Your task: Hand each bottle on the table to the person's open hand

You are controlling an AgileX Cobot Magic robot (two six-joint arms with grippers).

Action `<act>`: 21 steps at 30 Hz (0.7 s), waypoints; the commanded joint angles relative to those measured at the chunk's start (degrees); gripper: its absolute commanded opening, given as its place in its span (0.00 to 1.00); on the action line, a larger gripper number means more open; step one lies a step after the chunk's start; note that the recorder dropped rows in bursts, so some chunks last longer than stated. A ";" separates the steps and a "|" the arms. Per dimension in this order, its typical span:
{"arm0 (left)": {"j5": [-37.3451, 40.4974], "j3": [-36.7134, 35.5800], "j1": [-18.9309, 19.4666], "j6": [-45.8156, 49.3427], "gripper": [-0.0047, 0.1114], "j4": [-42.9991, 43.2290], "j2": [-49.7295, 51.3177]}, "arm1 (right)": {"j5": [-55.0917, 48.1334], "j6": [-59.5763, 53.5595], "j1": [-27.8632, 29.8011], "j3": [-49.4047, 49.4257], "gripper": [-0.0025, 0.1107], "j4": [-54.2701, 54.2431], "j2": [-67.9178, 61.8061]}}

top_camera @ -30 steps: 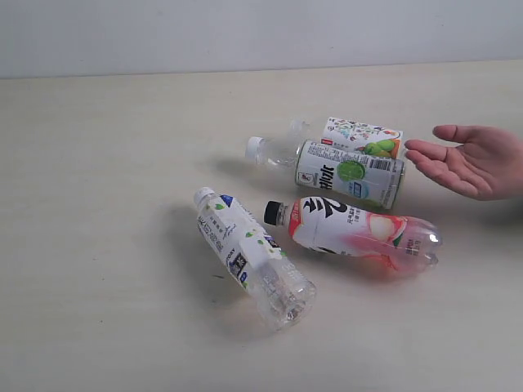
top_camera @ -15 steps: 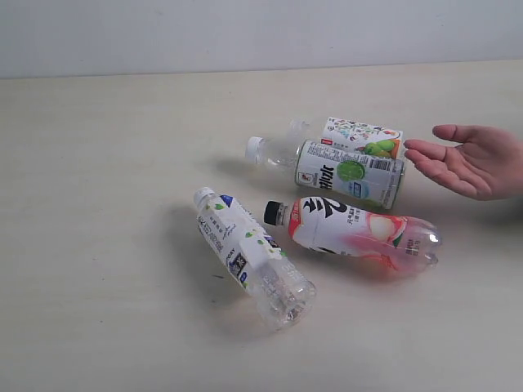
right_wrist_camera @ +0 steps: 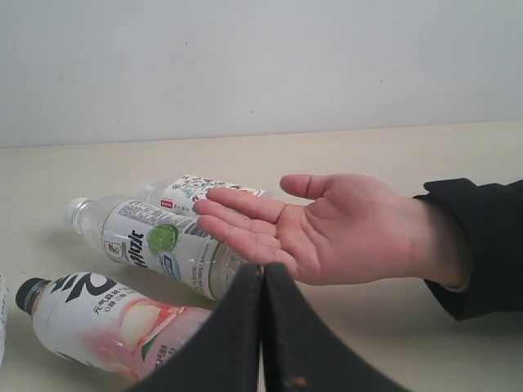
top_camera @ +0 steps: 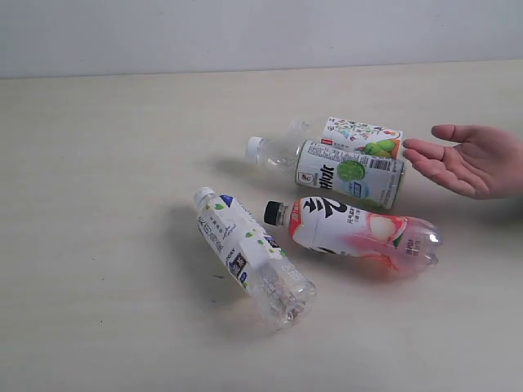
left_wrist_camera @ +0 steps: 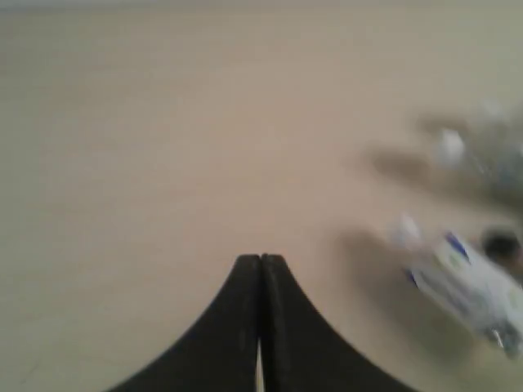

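Handing progress: zero of four as far as I can see, every bottle is lying on its side on the table (top_camera: 98, 163)
Leaf-print bottle (top_camera: 249, 255): front of the bunch in the exterior view, furthest from the palm
Pink bottle (top_camera: 351, 233): black cap, just beside the leaf-print one
Lime bottle (top_camera: 343, 173): one row back, base end near the person's fingertips
Patterned bottle (top_camera: 359, 133): tucked right behind the lime one, touching or not I can't tell
Person's open hand (top_camera: 470, 163): palm up on the right side, nothing in it
Left gripper (left_wrist_camera: 261, 261): jaws pressed together, empty, above bare table
Right gripper (right_wrist_camera: 263, 269): jaws pressed together too, empty, facing the palm
Left to do: pretty much everything, four pick-ups and four hand-offs
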State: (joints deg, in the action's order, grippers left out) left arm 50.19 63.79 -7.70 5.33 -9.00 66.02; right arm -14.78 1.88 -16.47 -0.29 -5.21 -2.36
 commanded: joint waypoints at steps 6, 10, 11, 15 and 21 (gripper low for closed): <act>14.39 5.78 -26.45 54.30 0.04 -3.79 15.15 | 0.65 -0.14 0.12 0.29 0.02 0.22 0.34; 6.03 5.78 -36.39 66.63 0.22 1.27 21.17 | 0.65 -0.14 0.12 0.29 0.02 0.22 0.34; 4.25 5.78 -37.59 68.33 0.30 1.44 22.40 | 0.65 -0.14 0.12 0.29 0.02 0.22 0.34; -3.76 5.78 -43.34 70.87 0.72 7.30 30.95 | 0.65 -0.25 0.12 0.29 0.02 0.22 0.34; -4.80 5.78 -45.21 70.24 0.70 13.83 39.86 | 0.65 -0.13 0.12 0.29 0.02 0.22 0.34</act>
State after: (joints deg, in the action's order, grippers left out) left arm 46.35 69.26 -52.62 75.97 3.89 104.19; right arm -14.78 1.88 -16.47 -0.29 -5.21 -2.36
